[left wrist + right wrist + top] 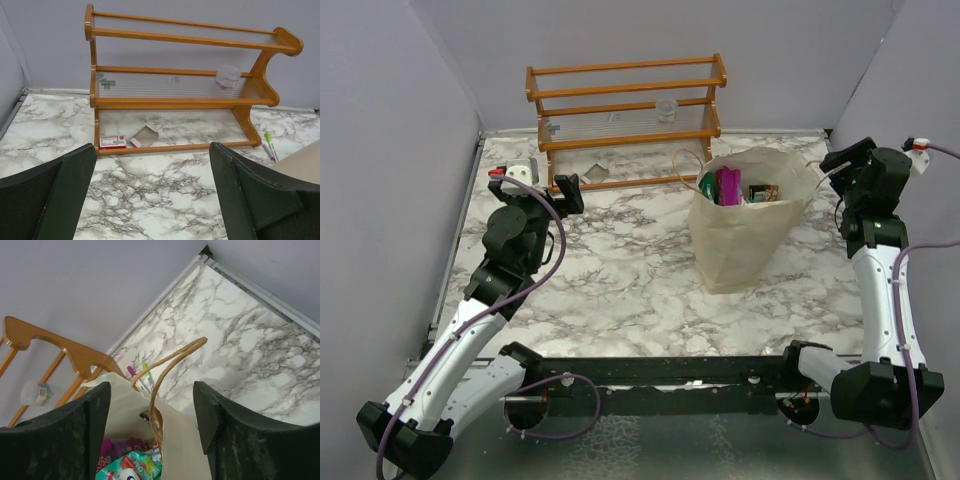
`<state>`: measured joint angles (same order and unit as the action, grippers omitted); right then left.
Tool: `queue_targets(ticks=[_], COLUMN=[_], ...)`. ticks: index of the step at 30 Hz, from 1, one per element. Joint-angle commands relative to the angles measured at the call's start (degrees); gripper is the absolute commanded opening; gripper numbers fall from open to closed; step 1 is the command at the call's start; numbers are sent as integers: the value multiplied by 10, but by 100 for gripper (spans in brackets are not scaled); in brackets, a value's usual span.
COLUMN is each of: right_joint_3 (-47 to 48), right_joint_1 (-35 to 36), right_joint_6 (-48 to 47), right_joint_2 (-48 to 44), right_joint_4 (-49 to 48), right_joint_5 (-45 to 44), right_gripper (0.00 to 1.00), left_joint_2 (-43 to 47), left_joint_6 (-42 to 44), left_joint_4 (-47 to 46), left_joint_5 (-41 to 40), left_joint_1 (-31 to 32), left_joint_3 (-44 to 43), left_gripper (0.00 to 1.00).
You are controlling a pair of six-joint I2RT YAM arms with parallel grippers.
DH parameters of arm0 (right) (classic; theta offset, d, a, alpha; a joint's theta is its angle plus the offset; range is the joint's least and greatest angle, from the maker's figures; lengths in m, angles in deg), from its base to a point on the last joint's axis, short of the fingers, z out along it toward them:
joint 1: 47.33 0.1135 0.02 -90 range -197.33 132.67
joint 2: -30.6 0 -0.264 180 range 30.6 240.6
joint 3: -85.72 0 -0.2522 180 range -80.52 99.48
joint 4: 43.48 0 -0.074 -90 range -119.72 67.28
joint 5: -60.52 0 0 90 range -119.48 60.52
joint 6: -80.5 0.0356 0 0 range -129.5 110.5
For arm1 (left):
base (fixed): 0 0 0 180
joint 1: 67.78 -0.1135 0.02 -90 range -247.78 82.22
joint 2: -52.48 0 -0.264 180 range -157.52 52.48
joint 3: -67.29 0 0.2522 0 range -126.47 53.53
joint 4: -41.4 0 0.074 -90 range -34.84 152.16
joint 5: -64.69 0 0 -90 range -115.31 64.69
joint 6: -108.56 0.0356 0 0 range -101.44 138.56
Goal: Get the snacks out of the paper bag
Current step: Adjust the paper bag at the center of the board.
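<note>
The cream paper bag (pixel 745 222) stands upright right of the table's middle, mouth open. Inside it show snack packets: a purple one (pixel 728 184), a green one (pixel 706 186) and a dark one (pixel 765 193). In the right wrist view the bag (pixel 200 450) is just below, with a light green packet (pixel 132 466) and purple packets (pixel 120 447) inside and a tan handle (pixel 165 370) looping up between the fingers. My right gripper (pixel 152 410) is open and empty, at the bag's right rim (pixel 835 165). My left gripper (pixel 152 192) is open and empty, high over the marble at far left (pixel 565 190).
A wooden slatted rack (pixel 625 120) stands at the back, holding a small clear cup (pixel 227 77); a red-white box (pixel 112 142) and a card piece (pixel 144 136) lie under it. Two pens (pixel 270 144) lie between rack and bag. Walls enclose the table on three sides.
</note>
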<state>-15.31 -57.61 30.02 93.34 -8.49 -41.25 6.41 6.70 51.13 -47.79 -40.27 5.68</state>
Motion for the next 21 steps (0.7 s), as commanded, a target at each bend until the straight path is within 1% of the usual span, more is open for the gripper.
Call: queue_targets(ticks=[1,5,6,9,11,13,16,18,19,20,21], right_joint_3=[-27,-34,-34,-36,-37,-37,-26,-21,-19,-18,-17], right_joint_1=[-16,-20,-22,-30,-34,-37,-38,-39,-39,-39,-39], right_joint_6=[48,55,58,64,61,47,16,-3,-11,-16,-19], right_joint_2=[7,23,28,39,40,38,34,31,28,24,19], right_joint_4=[-72,-95,-97,-108,-120,-136,-145,-151,-152,-154,-157], right_joint_5=[68,71,75,90,93,93,92,97,103,109,115], right_gripper=[64,59,55,48,46,34,21,9,4,2,1], left_joint_2=[4,2,2,1,0,-1,-1,-3,-3,-4,-4], left_joint_6=[3,4,4,4,6,8,9,9,9,9,10], left_joint_4=[-12,-11,-11,-12,-12,-12,-12,-12,-12,-13,-13], left_joint_5=[-3,-4,-3,-4,-5,-6,-8,-8,-7,-7,-7], left_joint_1=[4,6,7,9,10,11,11,11,11,11,11], left_joint_3=[1,2,2,2,3,3,3,3,3,3,3], left_gripper=[99,99,99,99,99,99,99,99,99,99,99])
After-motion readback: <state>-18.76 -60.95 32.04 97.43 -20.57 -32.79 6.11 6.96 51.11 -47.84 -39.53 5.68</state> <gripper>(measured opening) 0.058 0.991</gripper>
